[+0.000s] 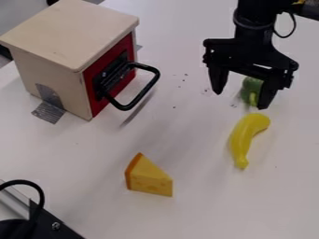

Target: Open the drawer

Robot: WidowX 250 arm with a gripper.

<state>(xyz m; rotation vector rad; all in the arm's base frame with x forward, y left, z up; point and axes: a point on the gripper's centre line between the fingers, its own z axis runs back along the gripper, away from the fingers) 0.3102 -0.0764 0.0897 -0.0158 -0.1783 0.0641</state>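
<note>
- Black hardware (46,221) with a looped cable was seen nearest the camera, lower left.
- A wooden box (68,30) was taped down; its red drawer (94,107) and black handle (143,92) were set well apart from the fingers, to their left.
- Toy cheese (149,179) was laid nearer the camera.
- The gripper (240,100) was held with fingers spread.
- A banana (242,140) was placed just below them.

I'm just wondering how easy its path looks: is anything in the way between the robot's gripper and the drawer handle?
Nothing visible stands between the gripper and the black handle. The yellow banana and the cheese wedge lie off to the side of that path.
</note>
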